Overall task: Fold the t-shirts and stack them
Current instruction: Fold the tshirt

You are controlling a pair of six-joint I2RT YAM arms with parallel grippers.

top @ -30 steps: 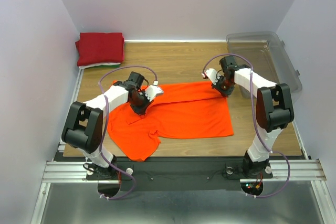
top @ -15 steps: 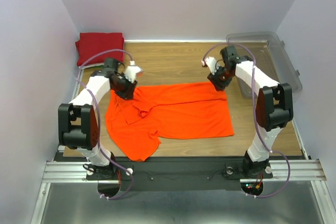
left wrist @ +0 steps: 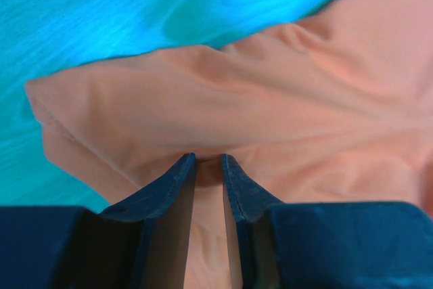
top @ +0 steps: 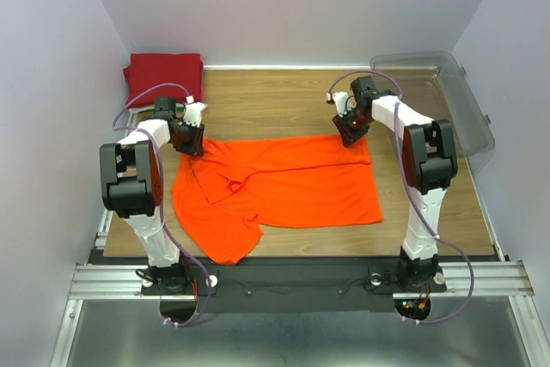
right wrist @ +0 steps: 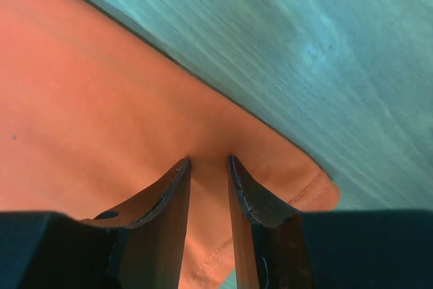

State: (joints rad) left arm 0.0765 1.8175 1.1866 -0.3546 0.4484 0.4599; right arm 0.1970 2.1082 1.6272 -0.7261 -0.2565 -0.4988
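Orange t-shirt (top: 292, 186), partly folded and lightly creased, spread across the middle of the desk (top: 275, 100). Left fingers (left wrist: 184, 174) are over its far-left corner and right fingers (right wrist: 174, 187) over its stitched far-right corner, each nearly closed. Folded dark red t-shirt (top: 163, 79) lies at the desk's far-left corner.

The spread t-shirt (top: 292, 186) lies flat at the centre of the table (top: 275, 105), with the left gripper (top: 193, 143) at its far-left corner, the right gripper (top: 348, 133) at its far-right corner, the folded t-shirts (top: 165, 77) stacked in the table's far-left corner, and the plastic bin (top: 464, 83) at the far-right edge.
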